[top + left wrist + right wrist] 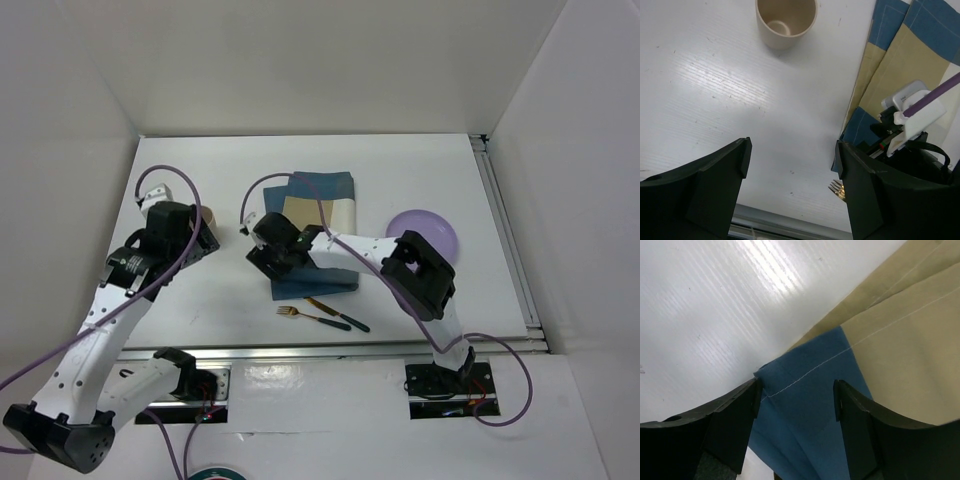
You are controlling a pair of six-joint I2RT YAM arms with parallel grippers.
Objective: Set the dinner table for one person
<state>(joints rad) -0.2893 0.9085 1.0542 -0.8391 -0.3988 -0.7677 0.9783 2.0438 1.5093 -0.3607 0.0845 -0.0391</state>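
Note:
The white dinner table (pixel 420 160) carries a folded blue-and-tan checked placemat (pixel 318 205) at its middle. My right gripper (pixel 268 260) is open and hangs low over the placemat's near left corner. In the right wrist view the open right gripper (pixel 796 400) has its jaws on either side of the blue folded corner (pixel 805 385), not closed on it. My left gripper (pixel 200 240) is open and empty above bare table, near a beige cup (pixel 786 20). A purple plate (pixel 425 232) lies to the right. A gold fork (pixel 298 314) and knife (pixel 338 314) lie in front.
A metal rail (pixel 510 240) runs along the table's right and near edges. White walls enclose the back and sides. In the left wrist view the right arm's wrist (pixel 912 117) stands over the placemat (pixel 900 60), and the fork's tines (pixel 837 188) show beside my right finger.

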